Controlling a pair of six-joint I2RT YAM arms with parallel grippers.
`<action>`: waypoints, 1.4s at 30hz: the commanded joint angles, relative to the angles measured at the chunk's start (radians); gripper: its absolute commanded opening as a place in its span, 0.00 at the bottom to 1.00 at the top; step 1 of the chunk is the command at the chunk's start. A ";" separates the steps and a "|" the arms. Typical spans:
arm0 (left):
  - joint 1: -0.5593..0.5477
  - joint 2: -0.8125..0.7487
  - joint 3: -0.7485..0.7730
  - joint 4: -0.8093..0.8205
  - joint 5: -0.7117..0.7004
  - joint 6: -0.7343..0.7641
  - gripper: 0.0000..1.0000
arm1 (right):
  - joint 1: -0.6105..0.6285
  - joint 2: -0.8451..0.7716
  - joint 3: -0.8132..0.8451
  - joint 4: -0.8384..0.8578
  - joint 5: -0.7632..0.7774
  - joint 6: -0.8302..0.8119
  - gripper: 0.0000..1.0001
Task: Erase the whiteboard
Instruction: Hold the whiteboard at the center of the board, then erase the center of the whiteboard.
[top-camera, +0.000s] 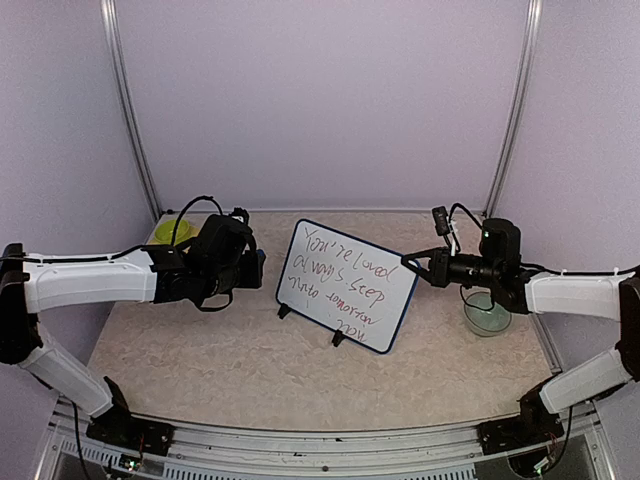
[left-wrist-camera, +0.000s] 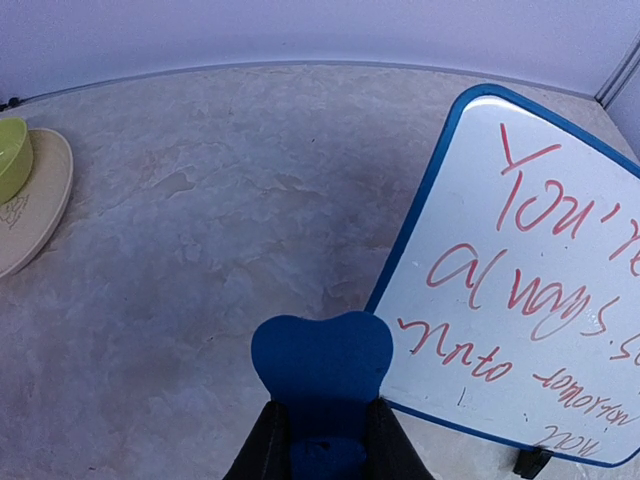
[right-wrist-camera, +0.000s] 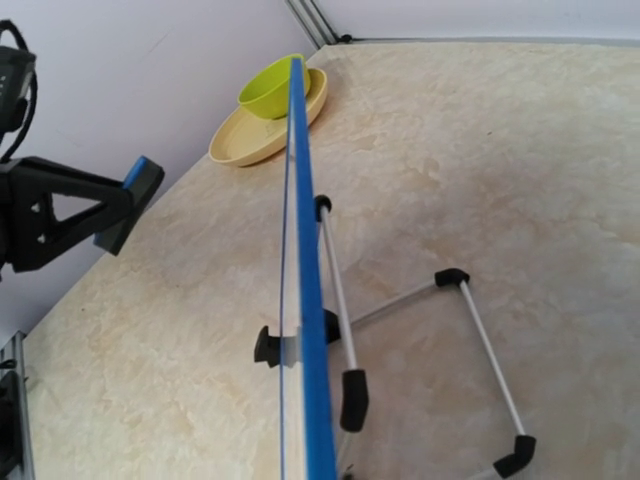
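The whiteboard (top-camera: 340, 285) stands tilted on its black fold-out legs (right-wrist-camera: 470, 330) mid-table, with red handwriting across its face (left-wrist-camera: 520, 290). My left gripper (left-wrist-camera: 322, 405) is shut on a blue heart-shaped eraser (left-wrist-camera: 322, 355) and hovers just left of the board's lower left edge, apart from it. In the top view the left gripper (top-camera: 258, 270) sits beside the board's left side. My right gripper (top-camera: 413, 265) meets the board's upper right edge and is shut on it. The right wrist view shows the board edge-on (right-wrist-camera: 305, 250), with the gripper's own fingers hidden.
A yellow-green bowl (left-wrist-camera: 10, 155) rests on a beige plate (left-wrist-camera: 35, 205) at the back left. A clear glass bowl (top-camera: 487, 312) stands under my right arm. Purple walls and metal posts close off the back and sides.
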 joint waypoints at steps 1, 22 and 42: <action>-0.009 0.005 0.017 0.030 -0.003 0.001 0.19 | 0.074 -0.077 -0.059 -0.102 0.126 0.000 0.00; -0.017 0.032 0.040 0.158 0.036 0.118 0.19 | 0.289 -0.095 -0.068 -0.146 0.484 0.004 0.00; 0.105 0.120 -0.011 0.527 0.379 0.462 0.20 | 0.289 -0.088 -0.008 -0.222 0.452 -0.145 0.00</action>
